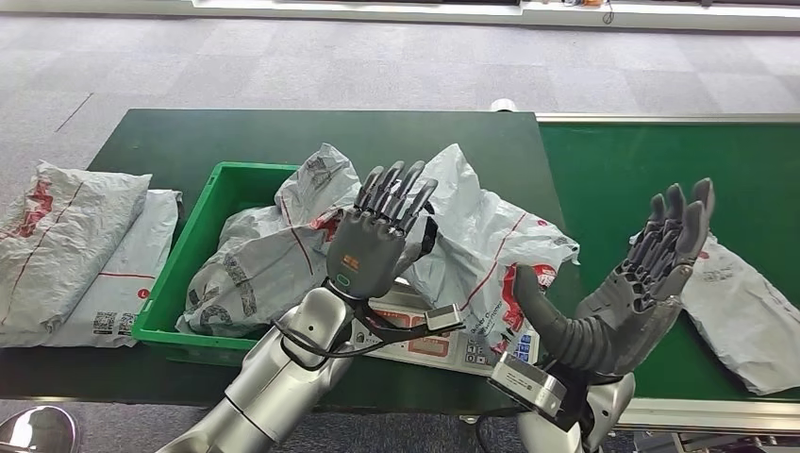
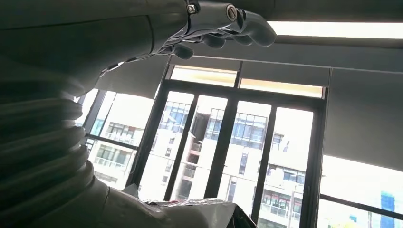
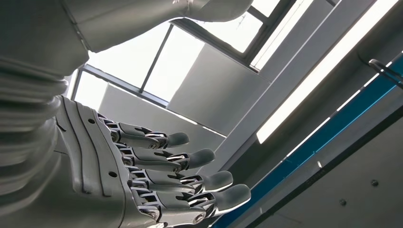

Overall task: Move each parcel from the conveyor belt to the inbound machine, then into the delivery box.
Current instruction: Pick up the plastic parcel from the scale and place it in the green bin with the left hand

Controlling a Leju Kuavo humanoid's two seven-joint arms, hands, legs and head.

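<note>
Both hands are raised above the table with fingers spread, and neither holds anything. My left hand (image 1: 377, 236) shows its back in the head view, above the inbound machine (image 1: 429, 344), a flat scale with a labelled panel. A crumpled grey parcel (image 1: 486, 250) lies on that machine, just right of the left hand. My right hand (image 1: 651, 274) stands palm-in over the green conveyor belt (image 1: 651, 160), next to another grey parcel (image 1: 745, 316) lying on the belt. The green delivery box (image 1: 179, 274) holds grey parcels (image 1: 269, 255). The wrist views show the left hand (image 2: 223, 19) and the right hand (image 3: 166, 175) against ceiling and windows.
Two more grey parcels (image 1: 57, 241) (image 1: 132, 274) lie on the dark green table (image 1: 283, 137) left of the box. The belt's metal rail (image 1: 660, 118) runs along its far side. Grey carpet lies beyond the table.
</note>
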